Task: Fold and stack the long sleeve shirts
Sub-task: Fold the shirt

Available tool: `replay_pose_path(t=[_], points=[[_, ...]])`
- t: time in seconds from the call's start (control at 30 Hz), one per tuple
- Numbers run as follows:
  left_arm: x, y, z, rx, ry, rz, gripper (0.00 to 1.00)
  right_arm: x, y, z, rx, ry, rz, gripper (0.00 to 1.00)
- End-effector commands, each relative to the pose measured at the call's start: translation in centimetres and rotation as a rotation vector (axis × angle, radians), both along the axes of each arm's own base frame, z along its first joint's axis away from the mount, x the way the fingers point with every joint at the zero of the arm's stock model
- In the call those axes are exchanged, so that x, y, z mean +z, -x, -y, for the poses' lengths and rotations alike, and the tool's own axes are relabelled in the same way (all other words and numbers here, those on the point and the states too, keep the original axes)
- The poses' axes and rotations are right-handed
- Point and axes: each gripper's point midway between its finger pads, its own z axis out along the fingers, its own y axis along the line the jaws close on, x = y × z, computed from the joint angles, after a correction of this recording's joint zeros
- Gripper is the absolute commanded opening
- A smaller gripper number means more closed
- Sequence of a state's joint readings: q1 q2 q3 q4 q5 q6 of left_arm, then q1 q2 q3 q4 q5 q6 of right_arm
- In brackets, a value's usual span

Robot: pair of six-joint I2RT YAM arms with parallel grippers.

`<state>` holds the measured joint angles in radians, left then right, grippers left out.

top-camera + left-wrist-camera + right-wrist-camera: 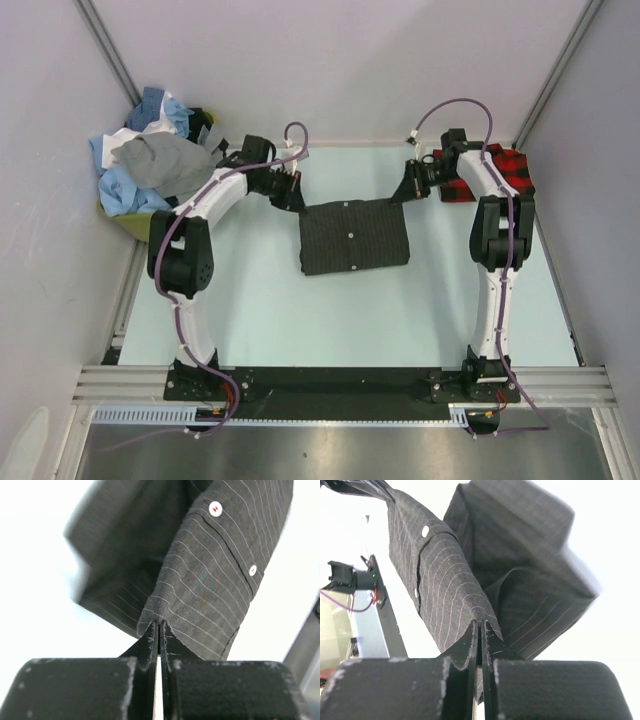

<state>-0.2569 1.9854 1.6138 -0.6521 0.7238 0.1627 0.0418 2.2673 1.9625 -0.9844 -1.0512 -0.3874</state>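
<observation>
A dark charcoal pinstriped shirt [353, 237] lies folded into a rectangle at the table's middle, its far edge lifted. My left gripper [292, 197] is shut on its far left corner; the left wrist view shows the cloth [210, 590] pinched between the fingers, with white buttons. My right gripper [404, 190] is shut on its far right corner; the right wrist view shows the cloth [450, 600] pinched the same way. A red-and-black plaid shirt [505, 172] lies folded at the far right, behind the right arm. Blue, white and grey shirts [150, 160] are piled at the far left.
The pile of shirts sits on a yellow-green container [135, 225] in the far left corner. White walls close the table at the left, back and right. A metal rail [340, 383] with the arm bases runs along the near edge.
</observation>
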Motion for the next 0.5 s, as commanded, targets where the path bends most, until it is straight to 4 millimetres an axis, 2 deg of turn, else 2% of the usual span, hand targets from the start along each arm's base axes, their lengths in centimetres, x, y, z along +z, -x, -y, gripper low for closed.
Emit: replay_pose_path(t=[0.0,0.03,0.07,0.1,0.17,0.23,0.3,0.4,0.47], points=[[0.3,-4.6,-1.2,0.061,-0.064,0.115,0.0,-0.7,-3.5,0.4,-0.05,0.001,0.031,0.0],[0.5,-5.5,-1.2,0.073,-0.073,0.139,0.0,-0.7,-4.5,0.4,-0.067,-0.003,0.046,0.0],[-0.5,-6.1,-1.4,0.083,-0.091,0.132,0.0,-1.1,-5.3,0.4,-0.08,-0.005,0.052,0.0],[-0.4,-6.6,-1.4,0.089,-0.095,0.144,0.0,-1.1,-6.6,0.4,-0.096,-0.011,0.097,0.0],[-1.6,-7.6,-1.5,0.107,-0.108,0.141,0.0,-1.5,-7.6,0.2,-0.132,-0.024,0.089,0.0],[-2.0,-8.4,-1.4,0.123,-0.11,0.142,0.0,-2.1,-9.0,0.0,-0.162,-0.036,0.104,0.0],[-3.5,-8.9,-1.8,0.142,-0.143,0.133,0.0,-2.9,-10.0,-0.3,-0.173,-0.043,0.117,0.0],[-5.5,-9.8,-2.8,0.18,-0.207,0.13,0.0,-4.7,-10.4,-1.0,-0.176,-0.025,0.107,0.0],[-6.3,-10.1,-2.9,0.193,-0.222,0.121,0.0,-5.9,-10.6,-1.0,-0.191,0.001,0.099,0.0]])
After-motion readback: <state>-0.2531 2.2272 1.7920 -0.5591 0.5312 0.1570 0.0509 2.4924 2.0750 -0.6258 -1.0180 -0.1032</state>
